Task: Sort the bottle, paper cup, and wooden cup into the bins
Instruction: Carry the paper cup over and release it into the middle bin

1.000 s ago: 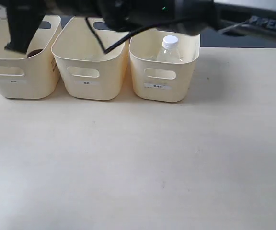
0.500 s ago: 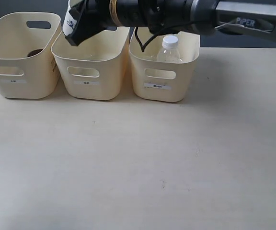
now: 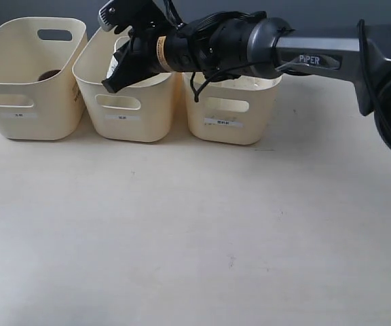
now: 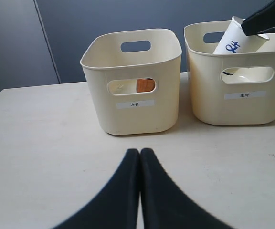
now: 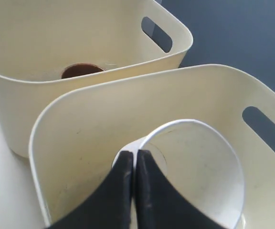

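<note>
Pale beige tabletop (image 3: 195, 231) with a dark grey wall behind it; you have three cream-yellow plastic bins with rounded corners and oval handle cutouts standing in a row at the far edge, each with a small white label on its front. Take the middle bin (image 3: 124, 109) as your landmark. Your right gripper (image 3: 116, 76), on the black arm reaching across from the right, sits over the middle bin's rim with its two dark fingers (image 5: 128, 191) pressed together on the wall of the small white tapered paper cup (image 4: 233, 40), pinching it at the rim. The cup is tilted, its mouth toward the wrist camera, and it hangs partly inside the middle bin; a dark blue logo shows on its side. To the left of the middle bin, the neighbouring bin (image 4: 132, 81) holds the squat reddish-brown wooden cup (image 5: 81, 70), visible through the handle cutout and over the rim. To the right, the third bin (image 3: 233, 112) is largely hidden by the arm, so you cannot see its contents. Your left gripper (image 4: 140, 155) hangs well above the table in front of the left-hand bin, fingers closed tip to tip on nothing.
</note>
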Tool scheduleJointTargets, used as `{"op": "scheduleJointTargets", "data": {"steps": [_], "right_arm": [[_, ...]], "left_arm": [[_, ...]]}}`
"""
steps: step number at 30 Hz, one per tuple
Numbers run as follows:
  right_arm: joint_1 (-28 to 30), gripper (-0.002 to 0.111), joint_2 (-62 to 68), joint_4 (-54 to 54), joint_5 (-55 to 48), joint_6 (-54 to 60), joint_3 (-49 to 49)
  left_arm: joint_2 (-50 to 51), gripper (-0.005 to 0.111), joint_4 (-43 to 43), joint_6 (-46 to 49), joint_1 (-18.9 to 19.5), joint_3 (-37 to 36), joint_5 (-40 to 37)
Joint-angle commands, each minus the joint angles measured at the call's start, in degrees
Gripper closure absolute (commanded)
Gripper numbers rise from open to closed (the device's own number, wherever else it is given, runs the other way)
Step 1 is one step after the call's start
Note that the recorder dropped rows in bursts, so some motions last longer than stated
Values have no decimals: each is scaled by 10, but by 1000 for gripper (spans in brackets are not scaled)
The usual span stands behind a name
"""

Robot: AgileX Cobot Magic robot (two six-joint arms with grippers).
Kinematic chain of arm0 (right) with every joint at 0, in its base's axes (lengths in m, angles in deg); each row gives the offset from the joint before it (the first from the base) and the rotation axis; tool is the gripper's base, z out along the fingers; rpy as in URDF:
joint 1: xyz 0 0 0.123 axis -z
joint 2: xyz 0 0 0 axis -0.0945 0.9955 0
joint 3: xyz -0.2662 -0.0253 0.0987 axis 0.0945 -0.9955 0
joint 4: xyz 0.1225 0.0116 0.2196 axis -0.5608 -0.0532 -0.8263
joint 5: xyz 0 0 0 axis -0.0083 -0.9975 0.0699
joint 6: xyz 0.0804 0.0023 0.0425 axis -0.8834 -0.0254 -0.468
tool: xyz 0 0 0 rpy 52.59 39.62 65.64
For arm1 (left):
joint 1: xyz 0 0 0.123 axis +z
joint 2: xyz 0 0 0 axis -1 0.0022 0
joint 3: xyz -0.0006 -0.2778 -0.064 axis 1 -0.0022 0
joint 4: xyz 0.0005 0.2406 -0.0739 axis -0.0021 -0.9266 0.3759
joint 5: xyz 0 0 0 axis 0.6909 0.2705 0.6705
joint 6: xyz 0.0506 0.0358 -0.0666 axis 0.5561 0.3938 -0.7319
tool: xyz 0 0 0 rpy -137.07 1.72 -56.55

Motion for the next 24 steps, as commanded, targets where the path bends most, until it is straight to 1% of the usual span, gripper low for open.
{"op": "scheduleJointTargets", "data": {"steps": [1, 13, 21, 23, 24], "right_arm": [[3, 109, -1, 0, -27, -20, -2], [3, 109, 17, 0, -29, -20, -2], [3, 109, 19, 0, -29, 0, -2], [2, 104, 19, 0, -27, 0, -2], [2, 98, 19, 0, -27, 0, -2]], "left_arm": [[2, 107, -2, -2, -1, 2, 8], [2, 107, -2, -2, -1, 2, 8], [2, 107, -2, -2, -1, 2, 8], [2, 107, -2, -2, -1, 2, 8], [2, 107, -2, -2, -1, 2, 8]]}}
